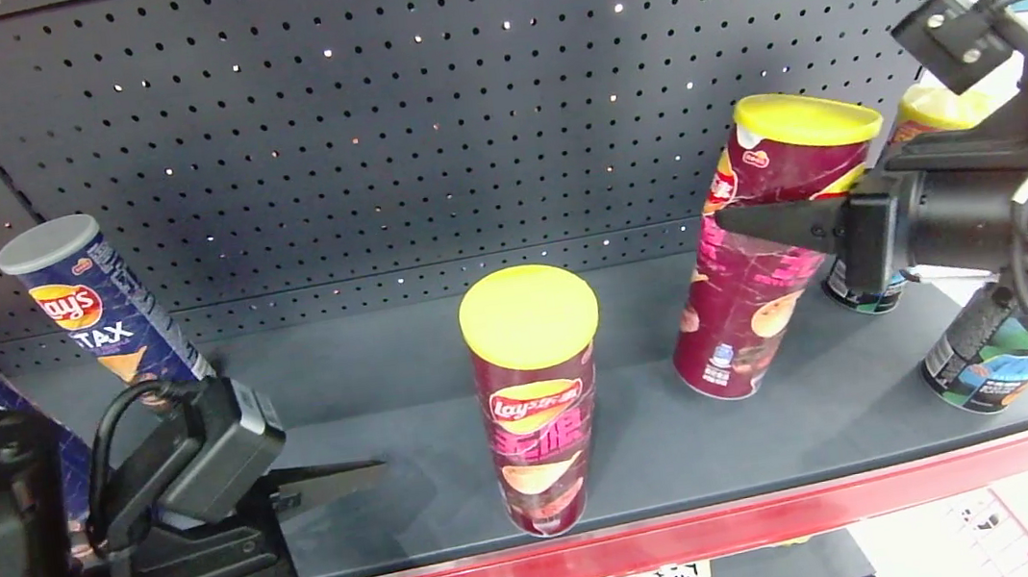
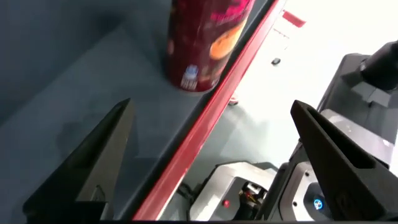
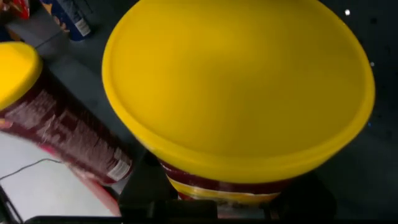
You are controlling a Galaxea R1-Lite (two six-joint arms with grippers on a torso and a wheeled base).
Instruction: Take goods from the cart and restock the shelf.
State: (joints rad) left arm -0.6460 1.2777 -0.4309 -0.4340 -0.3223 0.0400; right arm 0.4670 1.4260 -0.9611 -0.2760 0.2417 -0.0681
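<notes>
Maroon chip can [image 1: 748, 301] with the yellow lid leans tilted on the right of the shelf [image 1: 667, 445], base on the deck, pinched across its upper body by your right claw [image 1: 762, 214]; left claw [image 1: 420, 527] is spread wide at the front lip, near the upright maroon can [image 1: 537, 402].

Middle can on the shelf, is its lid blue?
No, the middle can standing upright on the shelf has a yellow lid.
</notes>
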